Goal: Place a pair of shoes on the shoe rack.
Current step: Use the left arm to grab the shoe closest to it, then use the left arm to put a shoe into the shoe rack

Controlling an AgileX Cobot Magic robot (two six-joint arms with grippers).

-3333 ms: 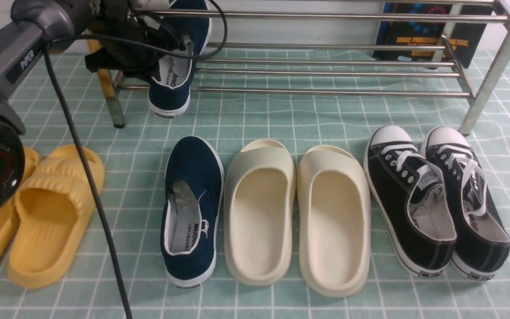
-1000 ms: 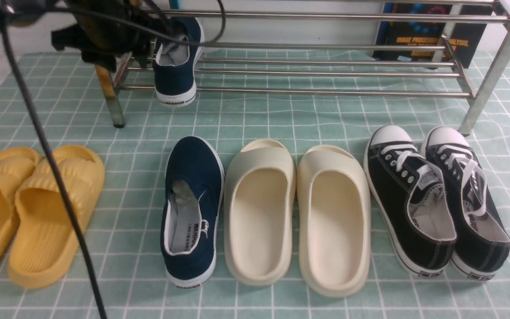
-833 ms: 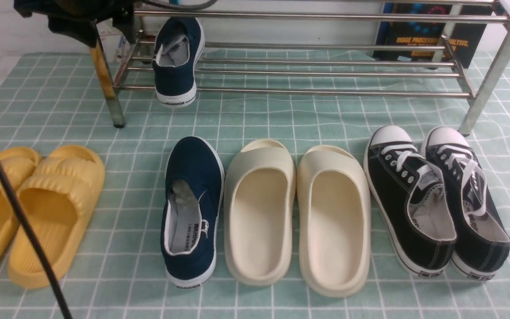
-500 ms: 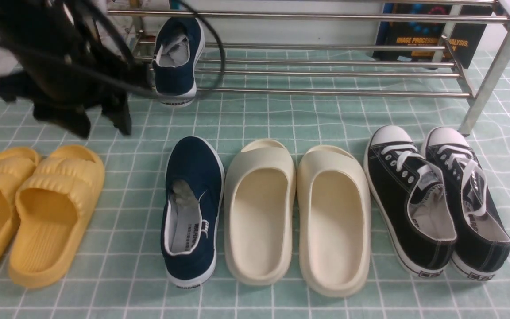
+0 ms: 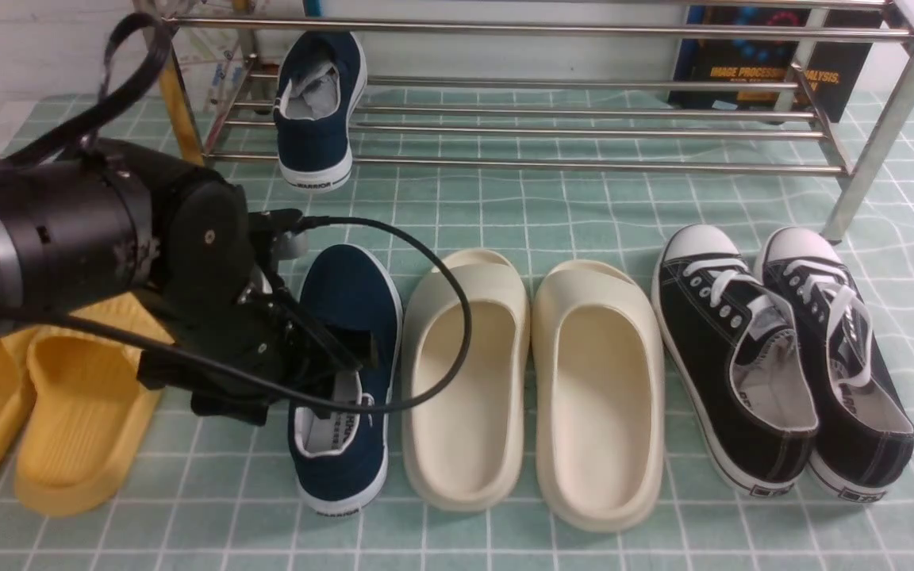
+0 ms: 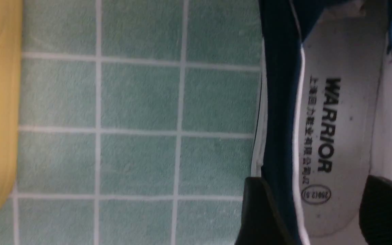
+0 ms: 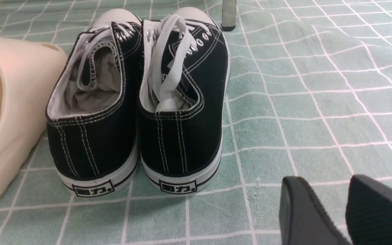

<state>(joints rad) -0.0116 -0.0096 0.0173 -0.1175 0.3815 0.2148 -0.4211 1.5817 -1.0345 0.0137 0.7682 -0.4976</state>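
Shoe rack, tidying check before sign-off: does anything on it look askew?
The navy shoe sits alone at the left end of the shoe rack, heel overhanging the front bar; its mate lies on the mat.

One slip-on shoe (image 5: 316, 111) sits on the lower tier of the shoe rack (image 5: 584, 165), at its left end, far across the mat (image 5: 505, 214). In the near row, left to right: a pair of slides (image 5: 84, 428), the other slip-on shoe (image 5: 350, 297), a second pair of slides (image 5: 465, 381), lace-up sneakers (image 5: 743, 357). A book (image 5: 758, 63) stands behind the rack, far right.
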